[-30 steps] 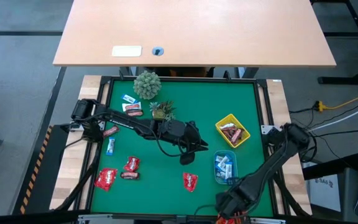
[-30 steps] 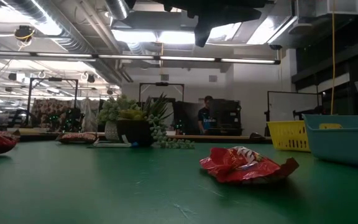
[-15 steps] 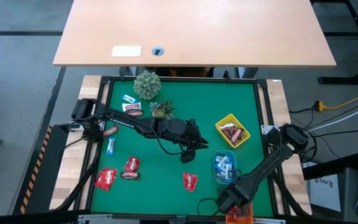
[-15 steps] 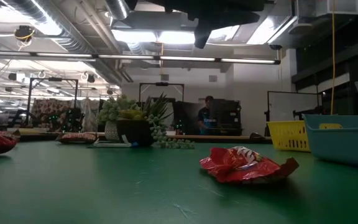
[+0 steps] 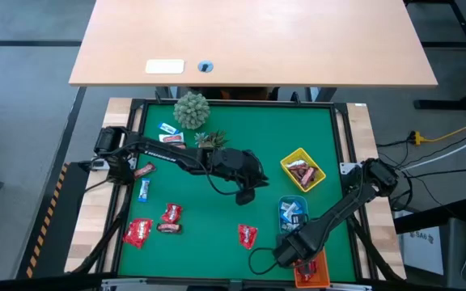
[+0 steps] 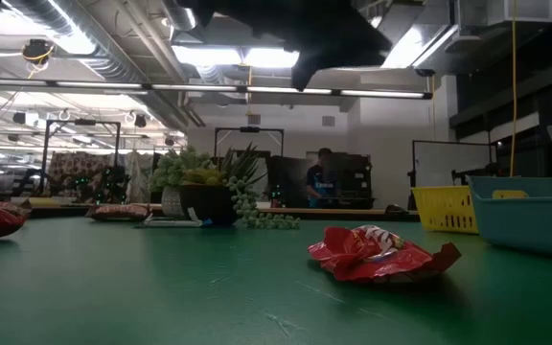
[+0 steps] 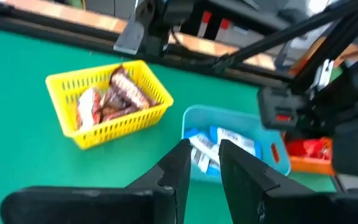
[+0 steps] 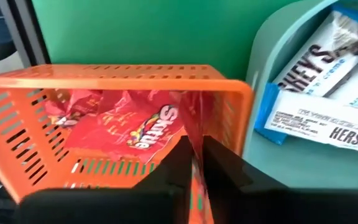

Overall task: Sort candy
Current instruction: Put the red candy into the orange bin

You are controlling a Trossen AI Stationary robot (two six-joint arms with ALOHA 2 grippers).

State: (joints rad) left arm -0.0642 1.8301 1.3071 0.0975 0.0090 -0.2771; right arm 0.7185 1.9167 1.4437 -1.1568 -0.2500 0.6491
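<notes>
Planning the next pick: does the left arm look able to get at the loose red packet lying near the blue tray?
Probably yes: the red packet lies alone on open green mat, nothing over it, with the left gripper hovering close by.

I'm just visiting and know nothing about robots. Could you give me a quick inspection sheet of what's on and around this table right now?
Surface: green mat in a black frame.
Job's things: red packets and small bars loose on the mat; yellow basket holds brown bars, blue tray blue-and-white bars, orange basket red packets.
Clutter: two small plants at the far edge.
Grippers: left gripper hangs over mid-mat, fingers close together, nothing between them; right gripper is at the orange basket, fingers pinching a red wrapper.
Cables: black cable loops near the right arm.
Surroundings: wooden desk beyond; a person far off.
</notes>
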